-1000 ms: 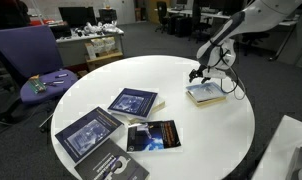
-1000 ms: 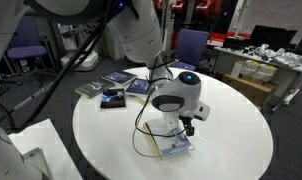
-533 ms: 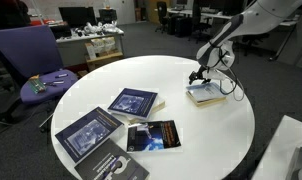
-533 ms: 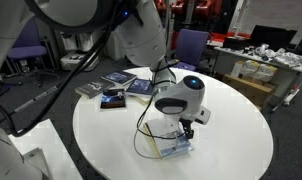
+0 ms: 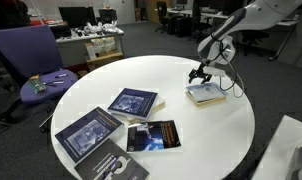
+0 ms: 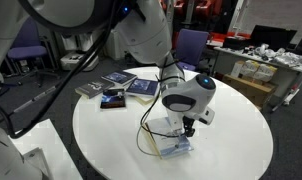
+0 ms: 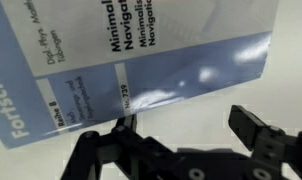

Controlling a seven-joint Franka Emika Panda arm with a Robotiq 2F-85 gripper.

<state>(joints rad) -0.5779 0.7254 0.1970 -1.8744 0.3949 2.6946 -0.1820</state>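
Note:
A pale blue book (image 5: 205, 94) lies flat near the far edge of the round white table (image 5: 221, 130). My gripper (image 5: 198, 75) hangs just above that book's far edge, open, with nothing between its fingers. In the other exterior view the gripper (image 6: 189, 128) hovers over the same book (image 6: 176, 149), a little apart from it. The wrist view shows the book's cover (image 7: 111, 70) with printed titles filling the upper left. My gripper (image 7: 181, 135) shows two black fingers spread wide over bare white tabletop beside the book's lower edge.
Several more books lie on the table: a blue one (image 5: 133, 102), a larger blue one (image 5: 88, 133), a dark one (image 5: 152, 135) and a grey one (image 5: 119, 168). A purple chair (image 5: 36, 70) stands beside the table. Desks and office clutter stand behind.
The wrist has drifted slightly sideways above the pale blue book. The jaws stay wide open and the book has not moved.

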